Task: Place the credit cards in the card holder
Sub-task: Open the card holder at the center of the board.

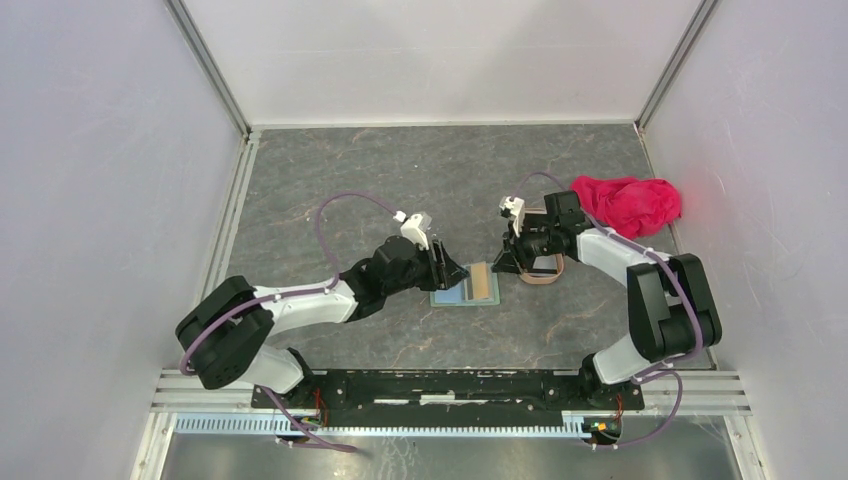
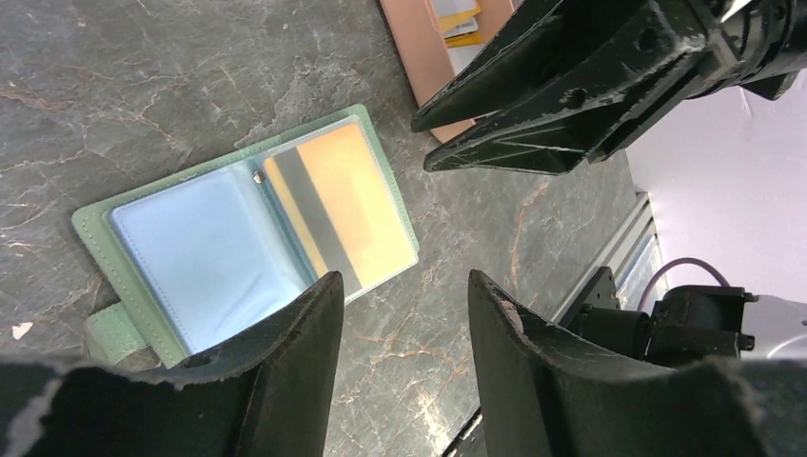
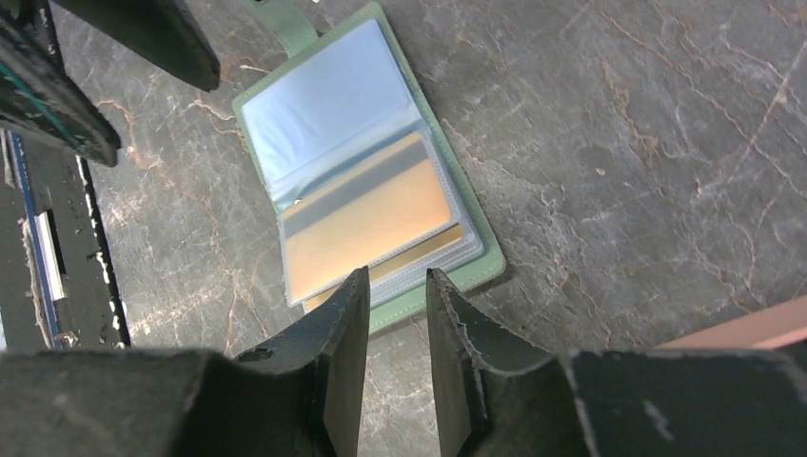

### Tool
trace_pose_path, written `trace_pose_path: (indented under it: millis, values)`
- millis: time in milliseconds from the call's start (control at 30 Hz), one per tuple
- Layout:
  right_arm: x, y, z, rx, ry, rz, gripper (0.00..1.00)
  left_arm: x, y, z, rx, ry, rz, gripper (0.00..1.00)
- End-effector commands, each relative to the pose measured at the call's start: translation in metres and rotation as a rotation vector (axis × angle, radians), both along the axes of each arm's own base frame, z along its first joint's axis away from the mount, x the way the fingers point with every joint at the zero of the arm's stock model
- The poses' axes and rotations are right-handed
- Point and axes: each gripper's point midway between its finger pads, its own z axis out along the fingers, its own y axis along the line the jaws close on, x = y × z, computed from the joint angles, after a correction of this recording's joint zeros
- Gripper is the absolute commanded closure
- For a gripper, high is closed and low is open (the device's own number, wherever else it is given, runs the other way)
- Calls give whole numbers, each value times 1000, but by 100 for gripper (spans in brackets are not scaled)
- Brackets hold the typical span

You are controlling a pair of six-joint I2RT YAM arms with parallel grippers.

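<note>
While holder [image 1: 455, 295] lies open at table centre between both arms, orange card [image 2: 357, 205] with dark stripe shows in its right pocket; left pocket only pale blue sheen. At holder's left edge, left gripper [image 2: 404, 286]: jaws spread, empty. Over right edge, right gripper [image 3: 395, 278]: jaws slightly parted, empty. Tray [image 1: 548, 276] right of holder, mostly hidden by right gripper; cards [image 2: 457, 19] inside cut off by frame edge.
</note>
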Motion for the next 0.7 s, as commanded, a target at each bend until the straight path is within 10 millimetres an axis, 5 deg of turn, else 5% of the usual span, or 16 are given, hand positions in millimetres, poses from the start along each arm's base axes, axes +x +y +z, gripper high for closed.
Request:
trace_pose_path:
  millis: [0,300,667]
  values:
    - [-9,12,8,78,-17,95,65,0,-5,10,-36,-59,-27,43]
    - [-23,25,-10,76,102,142,65,-3,-16,-6,-76,2,-49,44]
    - [-25,28,-1,106,101,143,50,-5,-16,-22,-50,35,-51,41]
